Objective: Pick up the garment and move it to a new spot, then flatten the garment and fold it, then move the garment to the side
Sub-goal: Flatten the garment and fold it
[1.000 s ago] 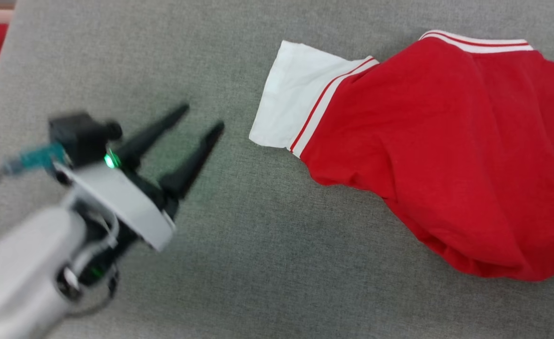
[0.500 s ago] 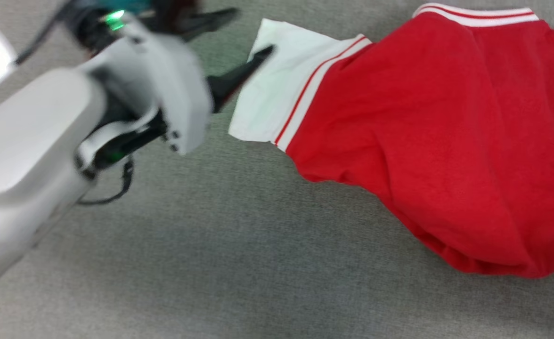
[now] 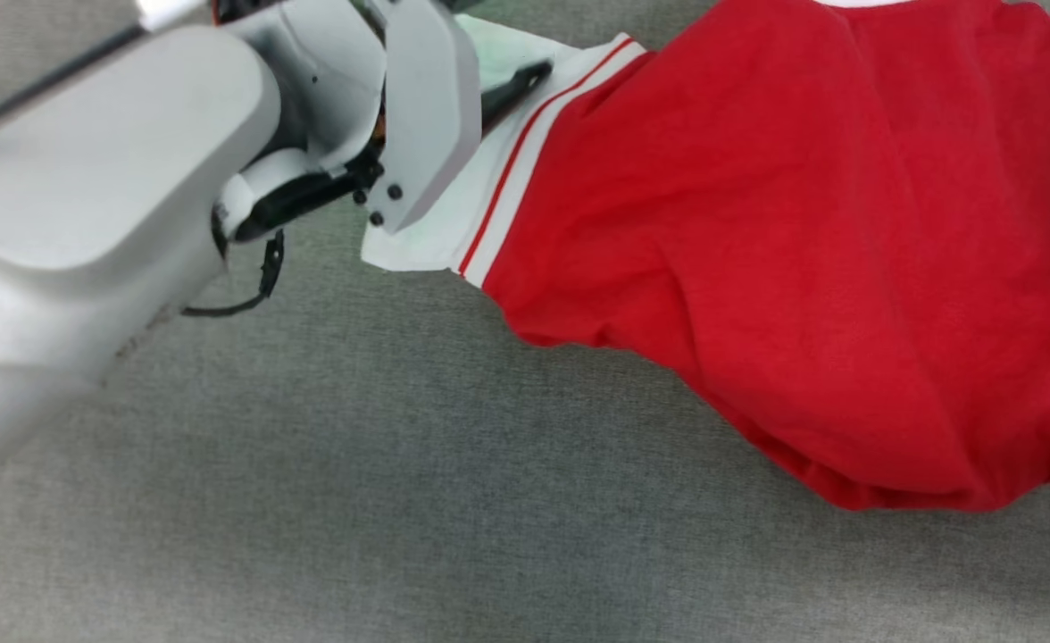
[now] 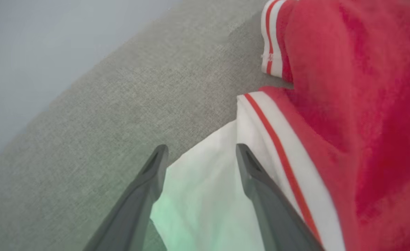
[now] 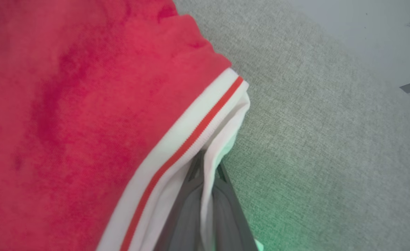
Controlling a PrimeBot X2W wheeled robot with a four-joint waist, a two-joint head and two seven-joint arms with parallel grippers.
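Red garment (image 3: 757, 268) lies rumpled on grey woven surface (image 3: 400, 500), white sleeve (image 3: 418, 241) spread at its left end. Left gripper (image 4: 199, 153) poised above that sleeve, jaws released: one finger over sleeve, other over bare surface. Right gripper (image 5: 208, 163) jaws clenched on white fold (image 5: 226, 118) beside garment's striped trim (image 5: 191, 139).

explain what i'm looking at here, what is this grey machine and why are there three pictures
This is a two-armed robot. One picture is from a camera on its head, looking down; the other two are from cameras on its wrists, looking along each arm's two dark fingers. A red garment with white sleeves lies on a grey fabric surface. The left pincer is open over a white sleeve. The right pincer is shut on white sleeve cloth.
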